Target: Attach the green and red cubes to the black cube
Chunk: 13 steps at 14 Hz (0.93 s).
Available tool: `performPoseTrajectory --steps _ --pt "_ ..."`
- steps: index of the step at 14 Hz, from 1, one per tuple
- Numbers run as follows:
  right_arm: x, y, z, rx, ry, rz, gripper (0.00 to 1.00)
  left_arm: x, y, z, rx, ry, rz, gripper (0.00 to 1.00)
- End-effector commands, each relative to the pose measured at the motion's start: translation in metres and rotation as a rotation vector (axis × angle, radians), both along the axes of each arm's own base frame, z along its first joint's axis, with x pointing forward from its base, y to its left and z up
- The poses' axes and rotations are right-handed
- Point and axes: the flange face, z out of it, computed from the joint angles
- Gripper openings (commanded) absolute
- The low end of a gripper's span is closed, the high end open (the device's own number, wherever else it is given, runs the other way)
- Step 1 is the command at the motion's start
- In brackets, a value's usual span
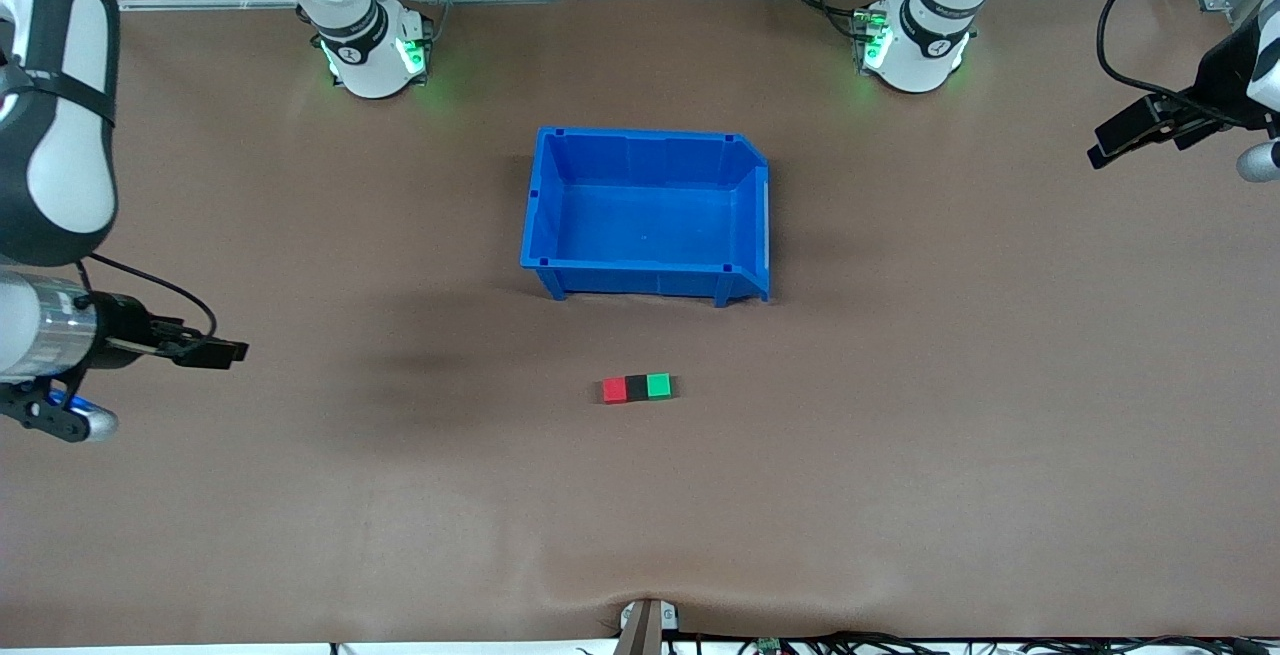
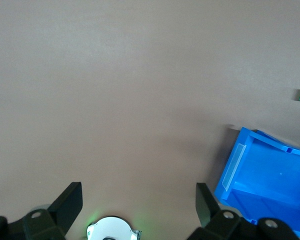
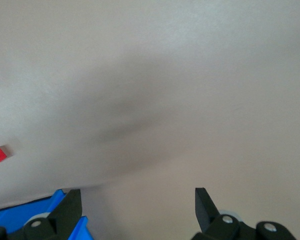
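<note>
Three small plain cubes in a touching row just below the centre of the front frame: one bright red cube (image 1: 614,391) toward the right arm's end, one matte black cube (image 1: 636,388) in the middle, one bright green cube (image 1: 658,386) toward the left arm's end. All three flat on the brown table (image 1: 900,455), nearer the front camera than the one open blue plastic bin (image 1: 545,197), which sits at frame centre and holds nothing visible.

Two arms, both at the frame edges. Right gripper (image 1: 215,350) at the middle of the frame's left edge, over bare table; in its wrist view, fingers (image 3: 70,205) spread wide around nothing. Left gripper (image 1: 1135,130) at the upper right edge, likewise wide apart and unloaded, fingers (image 2: 70,202) well separated.
</note>
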Motion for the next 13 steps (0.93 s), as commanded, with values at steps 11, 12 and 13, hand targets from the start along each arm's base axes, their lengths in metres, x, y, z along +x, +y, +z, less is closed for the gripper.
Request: performPoseTrajectory --steps 11,12,13 --pt "-0.045 -0.046 0.065 -0.032 -0.024 0.135 1.0 -0.007 0.001 0.004 -0.009 0.007 -0.016 1.0" --pt "-0.051 -0.047 0.069 -0.045 -0.023 0.16 1.0 -0.007 0.001 0.004 -0.009 0.007 -0.018 1.0" --pt "-0.058 -0.047 0.075 -0.051 -0.029 0.185 1.0 -0.007 0.001 0.004 -0.009 0.007 -0.018 1.0"
